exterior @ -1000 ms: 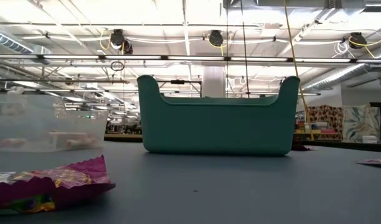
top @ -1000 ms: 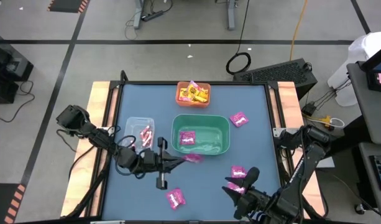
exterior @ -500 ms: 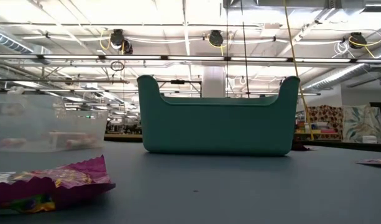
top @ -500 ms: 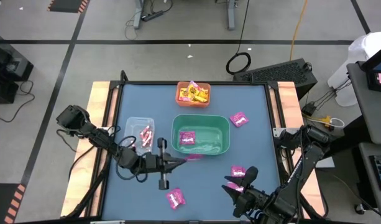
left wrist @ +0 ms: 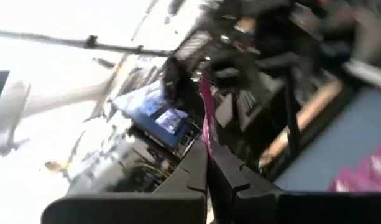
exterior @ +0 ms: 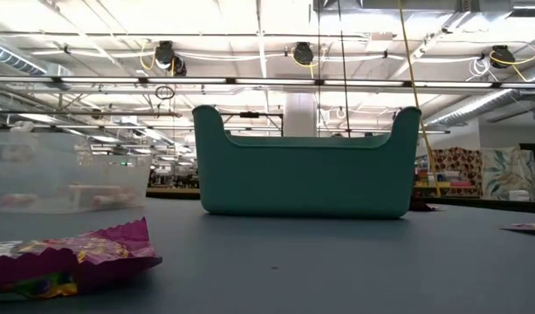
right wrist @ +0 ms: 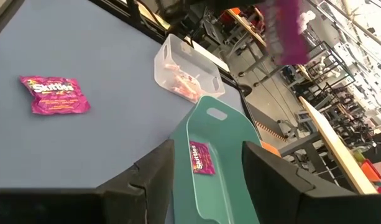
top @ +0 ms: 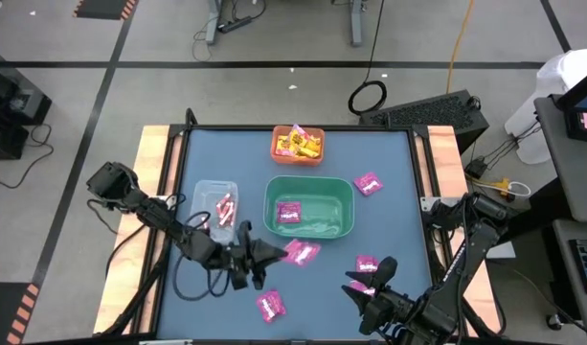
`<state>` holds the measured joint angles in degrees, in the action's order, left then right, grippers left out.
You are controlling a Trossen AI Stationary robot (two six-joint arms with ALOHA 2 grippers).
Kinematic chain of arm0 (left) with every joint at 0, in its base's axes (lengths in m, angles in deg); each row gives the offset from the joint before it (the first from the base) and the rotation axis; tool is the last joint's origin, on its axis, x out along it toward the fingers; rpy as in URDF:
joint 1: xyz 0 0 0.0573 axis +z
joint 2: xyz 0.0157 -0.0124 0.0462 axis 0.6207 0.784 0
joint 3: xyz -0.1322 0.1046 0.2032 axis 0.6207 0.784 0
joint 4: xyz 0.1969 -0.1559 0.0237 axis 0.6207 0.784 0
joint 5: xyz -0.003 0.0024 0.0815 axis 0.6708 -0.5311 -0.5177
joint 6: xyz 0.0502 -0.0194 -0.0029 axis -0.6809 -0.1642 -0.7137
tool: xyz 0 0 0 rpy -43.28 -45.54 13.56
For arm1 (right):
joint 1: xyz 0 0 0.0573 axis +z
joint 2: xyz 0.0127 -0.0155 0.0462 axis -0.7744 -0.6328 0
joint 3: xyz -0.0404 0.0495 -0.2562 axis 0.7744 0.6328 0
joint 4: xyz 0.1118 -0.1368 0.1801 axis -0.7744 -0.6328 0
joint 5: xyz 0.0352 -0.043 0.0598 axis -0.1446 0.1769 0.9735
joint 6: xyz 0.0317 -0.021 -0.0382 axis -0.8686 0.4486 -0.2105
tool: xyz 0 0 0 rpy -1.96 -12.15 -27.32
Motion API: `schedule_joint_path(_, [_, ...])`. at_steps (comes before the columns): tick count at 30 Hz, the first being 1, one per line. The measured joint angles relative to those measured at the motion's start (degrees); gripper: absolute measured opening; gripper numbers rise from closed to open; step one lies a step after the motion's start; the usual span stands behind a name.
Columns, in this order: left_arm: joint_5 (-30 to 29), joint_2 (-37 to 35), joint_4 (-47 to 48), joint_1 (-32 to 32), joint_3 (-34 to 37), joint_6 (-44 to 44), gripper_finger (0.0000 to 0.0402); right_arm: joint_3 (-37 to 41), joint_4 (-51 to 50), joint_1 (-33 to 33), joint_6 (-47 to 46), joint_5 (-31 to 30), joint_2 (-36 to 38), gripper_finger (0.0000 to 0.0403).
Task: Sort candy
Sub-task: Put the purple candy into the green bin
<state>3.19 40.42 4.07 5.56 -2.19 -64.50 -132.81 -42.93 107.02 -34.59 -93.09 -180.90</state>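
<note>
Pinching a pink packet by its thin edge, the closed left gripper could drop it short of the green bin while the right gripper waits open

**Readable text: "Skittles" on two packets**

- Right wrist view: magenta packet lying flat on the blue table, white "Skittles" lettering legible across its face.
- Same view: second magenta packet inside the green bin, "Skittles" printed along its length, read sideways.
- High view: pink packets and yellow ones carry print, too small to make out.
- Low view: near packet shows coloured print, no word readable.
- Left wrist view: blurred, nothing legible.
</note>
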Motion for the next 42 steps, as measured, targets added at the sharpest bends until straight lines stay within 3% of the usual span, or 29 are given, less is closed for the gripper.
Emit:
schedule_joint_path(6, [0.33, 0.0, 6.5, -1.38, 0.01, -12.46, 0.0001, 0.0, 0.0, 0.0, 0.0, 0.0, 0.0, 0.0178])
schedule_joint_path(19, [0.29, 0.0, 6.22, -1.72, 0.02, -10.25, 0.0001, 0.0, 0.0, 0.0, 0.0, 0.0, 0.0, 0.0178])
schedule_joint_path(26, [0.25, 0.0, 6.22, -1.55, 0.02, 8.71, 0.0001, 0.0, 0.0, -0.04, 0.0, 0.0, 0.0, 0.0178])
schedule_joint_path(36, [-10.26, 0.0, 5.11, -1.39, 0.0, 59.89, 0.0002, 0.0, 0.17, -0.98, -0.32, 0.0, 0.0, 0.0178])
schedule_joint_path(42, [-12.43, 0.0, 7.07, -1.39, 0.0, 70.83, 0.0002, 0.0, 0.48, -1.7, -0.46, 1.4, 0.0, 0.0178])
